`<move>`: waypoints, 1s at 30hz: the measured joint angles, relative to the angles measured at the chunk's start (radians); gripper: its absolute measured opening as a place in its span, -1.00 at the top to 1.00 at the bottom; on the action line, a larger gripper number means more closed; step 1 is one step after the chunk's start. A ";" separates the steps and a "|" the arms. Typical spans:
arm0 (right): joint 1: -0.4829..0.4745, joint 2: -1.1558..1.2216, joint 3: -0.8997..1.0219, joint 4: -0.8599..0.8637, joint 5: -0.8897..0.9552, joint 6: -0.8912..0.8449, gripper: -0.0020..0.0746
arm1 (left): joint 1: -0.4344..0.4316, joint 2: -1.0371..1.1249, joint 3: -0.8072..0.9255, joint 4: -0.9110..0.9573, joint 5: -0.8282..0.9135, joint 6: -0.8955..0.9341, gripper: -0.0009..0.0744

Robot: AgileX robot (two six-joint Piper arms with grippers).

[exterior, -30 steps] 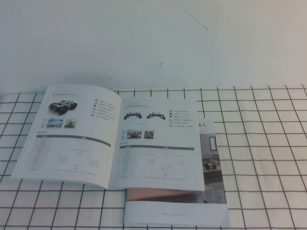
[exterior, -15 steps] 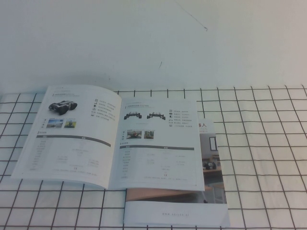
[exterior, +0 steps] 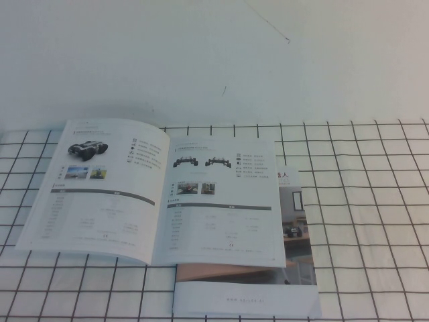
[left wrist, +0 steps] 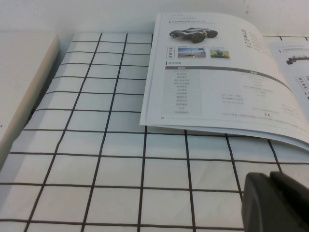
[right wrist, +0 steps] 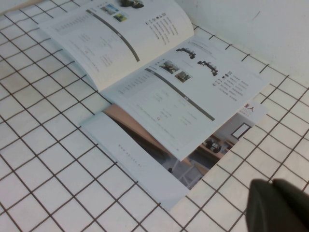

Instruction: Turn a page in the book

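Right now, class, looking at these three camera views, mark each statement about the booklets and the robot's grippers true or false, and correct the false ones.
1. The thin glossy white booklet lies open. True.
2. It lies on a plain wooden table. False: on a white black-gridded cloth.
3. A second same-covered booklet lies partly under it. True.
4. The left gripper pinches the cover leaf. False: it is apart from the leaf.
5. The right gripper rests on the open booklet. False: it is off it.

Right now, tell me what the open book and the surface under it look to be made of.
The book: thin coated paper with a soft sheen, and the turned page bows rather than lying flat. The table cover: probably matte white cloth or vinyl with a black grid. Each end effector, left and right, hangs clear of the book.
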 joint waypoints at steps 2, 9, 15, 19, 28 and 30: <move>0.000 0.000 0.002 0.000 0.000 0.000 0.95 | 0.000 0.000 0.000 0.000 0.000 -0.003 0.98; -0.103 -0.108 0.082 0.035 -0.007 -0.007 0.95 | 0.000 0.000 0.000 0.000 0.000 -0.013 0.98; -0.310 -0.286 0.327 -0.051 -0.237 -0.091 0.95 | 0.000 0.000 0.000 0.000 0.000 -0.013 0.99; -0.411 -0.422 0.524 -0.096 -0.369 -0.103 0.95 | 0.000 0.000 0.000 0.000 0.000 -0.013 0.99; -0.546 -0.527 0.760 -0.100 -0.396 -0.104 0.95 | 0.000 0.000 0.000 0.000 0.000 -0.013 0.98; -0.546 -0.526 0.785 -0.100 -0.405 -0.100 0.95 | 0.000 0.000 0.000 0.000 0.000 -0.013 0.98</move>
